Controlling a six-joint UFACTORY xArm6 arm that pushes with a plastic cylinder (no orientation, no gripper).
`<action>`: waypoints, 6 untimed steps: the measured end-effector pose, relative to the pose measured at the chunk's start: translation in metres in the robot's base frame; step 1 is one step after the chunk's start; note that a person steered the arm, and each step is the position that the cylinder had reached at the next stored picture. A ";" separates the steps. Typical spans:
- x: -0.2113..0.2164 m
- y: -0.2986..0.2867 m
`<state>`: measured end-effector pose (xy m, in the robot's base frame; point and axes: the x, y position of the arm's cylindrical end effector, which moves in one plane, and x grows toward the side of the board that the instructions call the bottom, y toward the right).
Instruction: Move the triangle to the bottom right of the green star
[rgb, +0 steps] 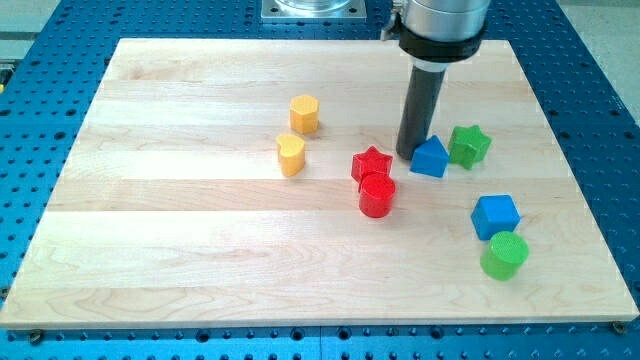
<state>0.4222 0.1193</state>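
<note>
Claw: none on this arm; it ends in a dark rod, so nothing opens or clamps.
My tip (412, 154): down on the table (180, 250), at the blue triangle's upper-left edge, seemingly touching it, though the gap is hard to judge.
Blue triangle (431, 158): just beside the green star (469, 146), on its left and slightly lower.
Red star (371, 163): left of my tip, touching the red cylinder (377, 196) below it.
Blue cube (495, 215), green cylinder (503, 256): lower right, close together.
Yellow blocks: a hexagon (305, 114) above a heart (290, 155), well left.
</note>
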 end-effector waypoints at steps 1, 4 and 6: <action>0.017 0.015; 0.055 0.000; 0.056 0.057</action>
